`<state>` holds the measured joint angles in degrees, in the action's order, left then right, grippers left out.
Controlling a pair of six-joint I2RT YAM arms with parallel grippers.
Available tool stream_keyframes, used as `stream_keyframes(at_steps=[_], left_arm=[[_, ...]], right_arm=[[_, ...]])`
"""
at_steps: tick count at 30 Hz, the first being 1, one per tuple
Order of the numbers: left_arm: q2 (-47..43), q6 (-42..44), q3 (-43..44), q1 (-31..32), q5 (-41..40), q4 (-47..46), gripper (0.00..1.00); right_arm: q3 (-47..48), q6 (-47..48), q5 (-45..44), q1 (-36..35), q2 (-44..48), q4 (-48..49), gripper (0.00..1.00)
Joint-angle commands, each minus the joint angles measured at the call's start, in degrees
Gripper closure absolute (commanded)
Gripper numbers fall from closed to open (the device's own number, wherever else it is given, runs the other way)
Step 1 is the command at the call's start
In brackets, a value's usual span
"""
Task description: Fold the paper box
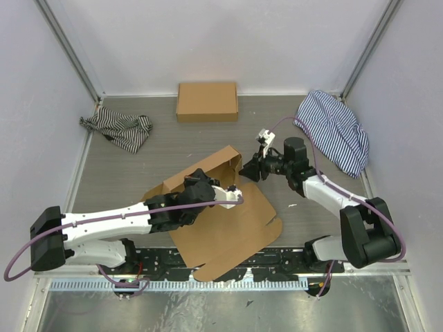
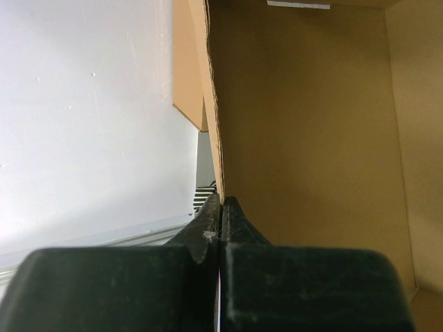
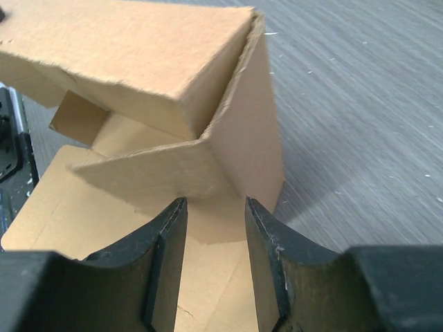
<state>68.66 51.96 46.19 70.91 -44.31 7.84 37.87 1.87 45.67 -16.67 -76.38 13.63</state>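
The paper box is a brown die-cut sheet lying in the middle of the table, with its far side folded up into walls. My left gripper is shut on the edge of a raised wall; in the left wrist view the tips pinch the cardboard edge. My right gripper is open at the box's raised right corner. In the right wrist view its fingertips stand on either side of the lower edge of a folded-in flap, without closing on it.
A neat low brown box sits at the back wall. A striped cloth lies at the back left and another at the back right. White walls enclose the table on three sides.
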Motion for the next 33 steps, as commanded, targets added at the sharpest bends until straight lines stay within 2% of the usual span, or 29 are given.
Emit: stream_keyframes(at_steps=[1, 10, 16, 24, 28, 33], left_arm=[[-0.9, -1.7, 0.4, 0.2, 0.2, 3.3, 1.0], [-0.8, -2.0, 0.4, 1.0, 1.4, 3.9, 1.0], [0.9, -2.0, 0.2, 1.7, 1.3, 3.6, 1.0], [1.8, -2.0, -0.7, 1.8, 0.1, 3.8, 1.0], [1.8, -2.0, -0.8, 1.8, 0.3, 3.9, 1.0], [2.4, -2.0, -0.7, 1.8, 0.5, 4.2, 1.0]], right_arm=[[-3.0, 0.1, 1.3, -2.2, -0.3, 7.9, 0.55], [-4.6, -1.6, -0.2, -4.6, -5.2, 18.8, 0.57], [-2.3, -4.0, -1.0, -5.8, -9.8, 24.8, 0.6], [-3.0, -4.1, -8.9, -8.9, -9.8, 29.7, 0.61], [-4.2, -5.4, -10.2, -9.3, -10.1, 34.7, 0.6], [-1.9, -5.2, -9.8, -9.4, -12.0, 34.6, 0.55]])
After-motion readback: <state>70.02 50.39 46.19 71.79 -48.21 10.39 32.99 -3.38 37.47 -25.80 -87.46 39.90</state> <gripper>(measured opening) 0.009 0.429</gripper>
